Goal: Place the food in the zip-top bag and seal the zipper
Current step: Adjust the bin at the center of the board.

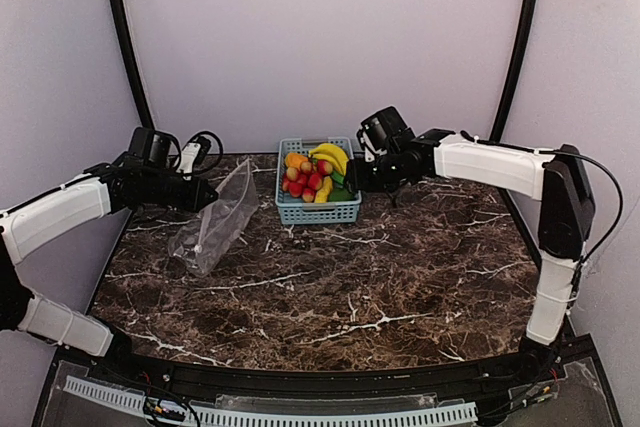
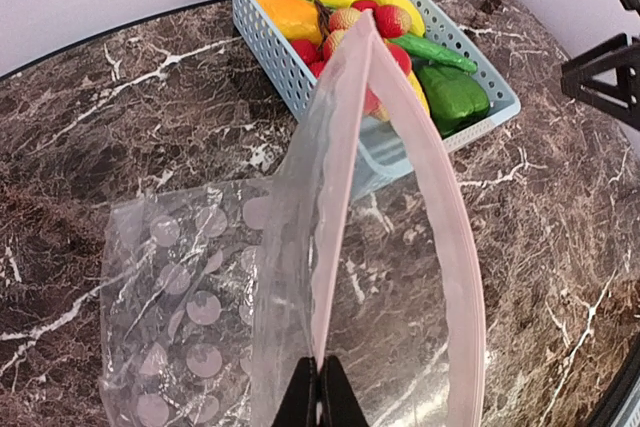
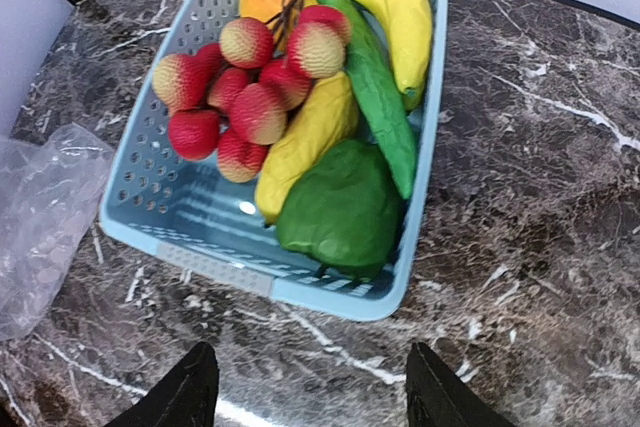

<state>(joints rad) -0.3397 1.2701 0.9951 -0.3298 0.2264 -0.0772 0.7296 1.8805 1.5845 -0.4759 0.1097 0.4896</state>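
The right end effector (image 3: 312,392), jaws apart, faces the food (image 3: 300,137) just ahead in the basket (image 3: 250,277), while the left end effector (image 2: 320,392) is clamped on the zipper (image 2: 340,197) of the bag (image 2: 190,307).

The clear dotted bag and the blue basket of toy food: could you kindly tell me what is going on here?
The left arm's jaws are shut on the pinkish zipper strip of the clear, dotted plastic zip-top bag, holding its mouth up and open towards the light-blue lattice basket. The right arm's jaws stand open and empty just short of that basket. All the plastic toy fruits and vegetables lie in the basket; the bag looks empty and unsealed.
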